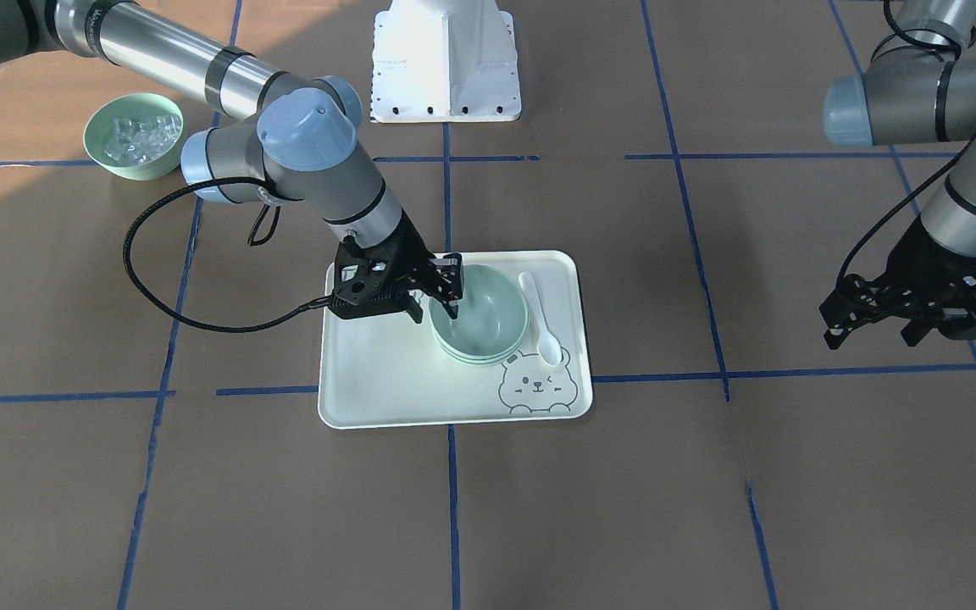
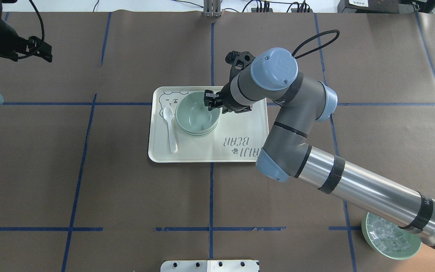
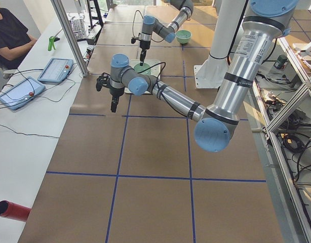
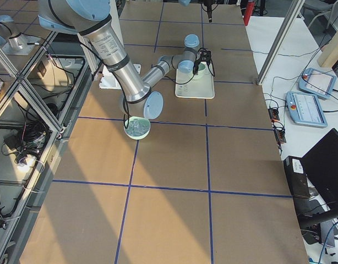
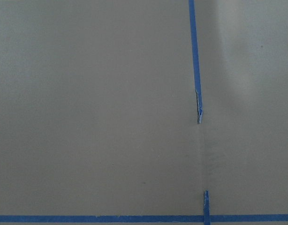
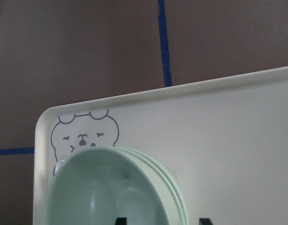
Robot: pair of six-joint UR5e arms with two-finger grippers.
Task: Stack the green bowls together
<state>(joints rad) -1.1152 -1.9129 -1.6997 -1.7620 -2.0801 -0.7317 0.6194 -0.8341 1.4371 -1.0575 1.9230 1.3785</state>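
Three pale green bowls (image 1: 488, 330) sit nested in one stack on the cream tray (image 1: 386, 381), also seen from overhead (image 2: 196, 117) and in the right wrist view (image 6: 102, 187). My right gripper (image 1: 435, 309) is open and straddles the stack's rim, one finger inside the top bowl and one outside; the overhead view shows it at the rim as well (image 2: 213, 102). My left gripper (image 1: 869, 336) (image 2: 38, 51) hangs open and empty above bare table, far from the tray. Its wrist view shows only table paper and blue tape.
A white spoon (image 1: 540, 322) lies on the tray beside the stack. A green bowl of clear cubes (image 1: 134, 135) stands off the tray under my right arm (image 2: 389, 236). The white robot base (image 1: 446, 59) stands behind the tray.
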